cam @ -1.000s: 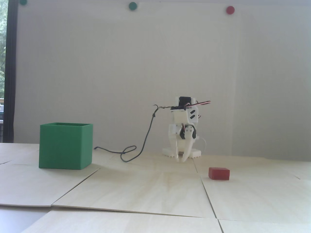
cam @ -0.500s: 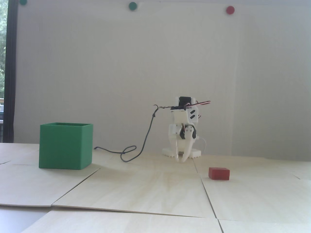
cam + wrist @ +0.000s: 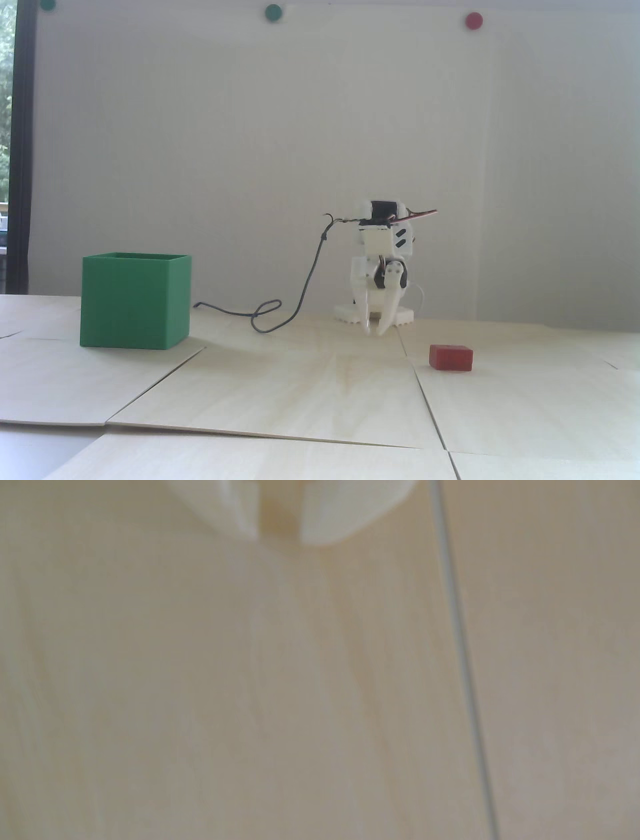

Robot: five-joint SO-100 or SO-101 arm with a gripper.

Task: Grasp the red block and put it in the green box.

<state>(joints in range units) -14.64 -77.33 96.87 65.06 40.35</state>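
Gripper (image 3: 374, 332) hangs empty near the arm's base, fingertips slightly parted above the table (image 3: 300, 390); reaching looks barely begun; red block (image 3: 450, 357) lies apart toward the fixed view's right, green box (image 3: 135, 300) far left; next: swing over the block, widen, descend.

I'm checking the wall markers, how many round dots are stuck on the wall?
3 in the fixed view: a green dot at the top left, cut by the frame edge; a second green dot at top centre; a red dot at top right. More could lie outside the frame.
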